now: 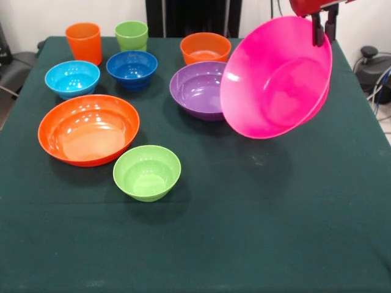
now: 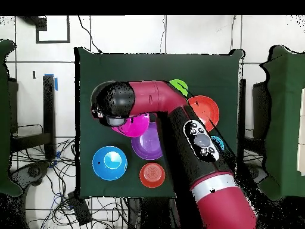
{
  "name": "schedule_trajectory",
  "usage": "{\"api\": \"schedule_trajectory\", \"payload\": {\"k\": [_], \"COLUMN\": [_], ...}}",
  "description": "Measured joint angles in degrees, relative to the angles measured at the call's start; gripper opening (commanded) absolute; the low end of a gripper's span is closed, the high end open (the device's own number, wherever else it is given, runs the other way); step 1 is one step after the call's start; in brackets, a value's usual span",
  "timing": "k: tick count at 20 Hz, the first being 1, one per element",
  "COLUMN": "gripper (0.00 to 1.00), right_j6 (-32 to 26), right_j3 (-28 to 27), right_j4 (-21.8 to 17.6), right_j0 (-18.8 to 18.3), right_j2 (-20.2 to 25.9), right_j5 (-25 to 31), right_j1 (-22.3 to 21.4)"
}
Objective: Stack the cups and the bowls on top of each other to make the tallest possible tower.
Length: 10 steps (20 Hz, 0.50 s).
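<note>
My gripper [image 1: 324, 30] is shut on the upper rim of the large pink bowl [image 1: 275, 79], which hangs tilted in the air above the table's right side, its mouth facing the camera. Just left of it and lower, the purple bowl [image 1: 198, 88] stands on the cloth. The overhead view shows the pink bowl [image 2: 134, 125] under the arm's end, beside the purple bowl [image 2: 146, 143] and a big blue bowl [image 2: 109, 163]. The orange cup [image 1: 84, 41] and two green cups [image 1: 131, 35] stand at the far left. Only the green cups are stacked, one in the other.
A small orange bowl [image 1: 205, 47] sits behind the purple one. At the left are a light-blue bowl [image 1: 72, 78], a dark-blue bowl [image 1: 131, 67], a wide orange bowl [image 1: 88, 128] and a lime-green bowl [image 1: 146, 172]. The dark green cloth [image 1: 256, 232] covers the table.
</note>
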Motion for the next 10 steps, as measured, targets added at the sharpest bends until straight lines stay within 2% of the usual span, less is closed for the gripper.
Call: {"api": "schedule_trajectory", "payload": {"k": [4,10], "gripper": [0.00,0.00], "right_j6": [0.00,0.00], "right_j3": [0.28,0.71], "right_j4": [-0.01,-0.01], "right_j0": [-0.01,-0.01], "right_j2": [-0.60,-2.23], "right_j5": [0.00,1.38], "right_j1": [-0.45,-3.66]}}
